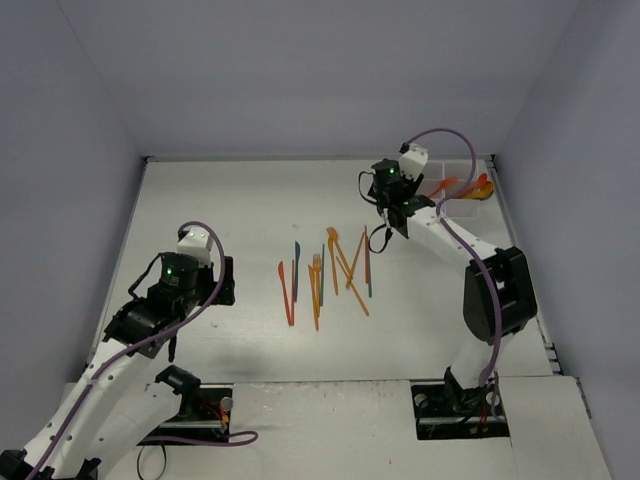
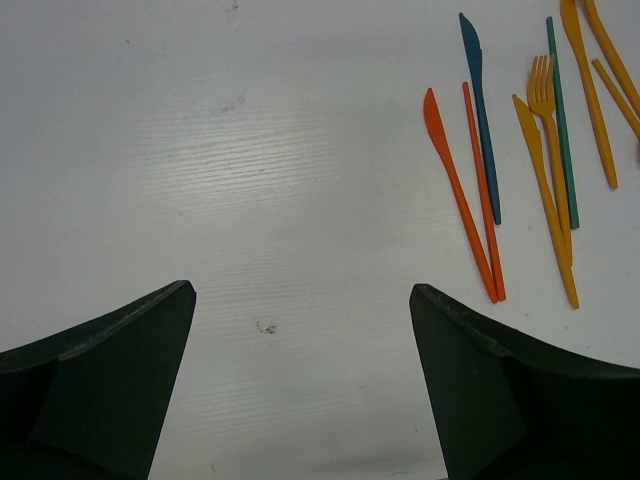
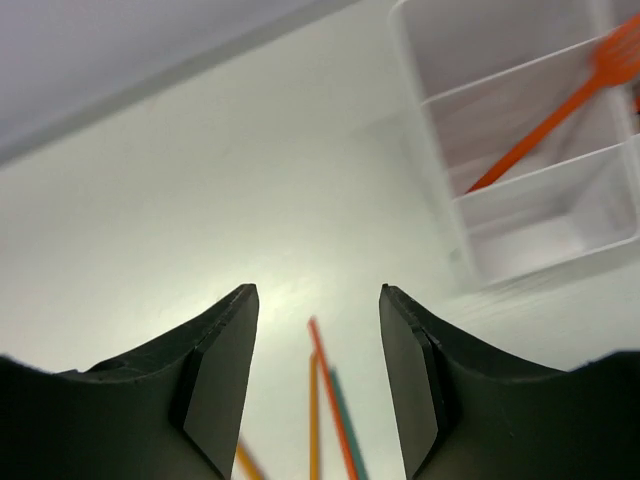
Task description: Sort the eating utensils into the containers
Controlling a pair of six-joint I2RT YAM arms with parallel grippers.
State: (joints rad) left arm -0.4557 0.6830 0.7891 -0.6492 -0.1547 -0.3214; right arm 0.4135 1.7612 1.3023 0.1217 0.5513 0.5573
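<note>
Several orange, red and teal utensils point(image 1: 330, 270) lie in a loose row at the table's middle. The white compartment tray point(image 1: 462, 194) stands at the far right with orange utensils point(image 1: 470, 186) leaning in it. My right gripper point(image 1: 392, 212) is open and empty between the pile and the tray. Its wrist view shows utensil handles point(image 3: 330, 400) on the table between the fingers and the tray point(image 3: 440, 200) with an orange fork point(image 3: 560, 115). My left gripper point(image 1: 225, 282) is open and empty, left of the pile. Its wrist view shows an orange knife point(image 2: 455, 190) and a teal knife point(image 2: 480, 110) at upper right.
White walls close in the table at the back and sides. The table's left rim point(image 1: 125, 260) is near my left arm. The right arm's base point(image 1: 462, 405) and left arm's base point(image 1: 190, 405) sit at the near edge.
</note>
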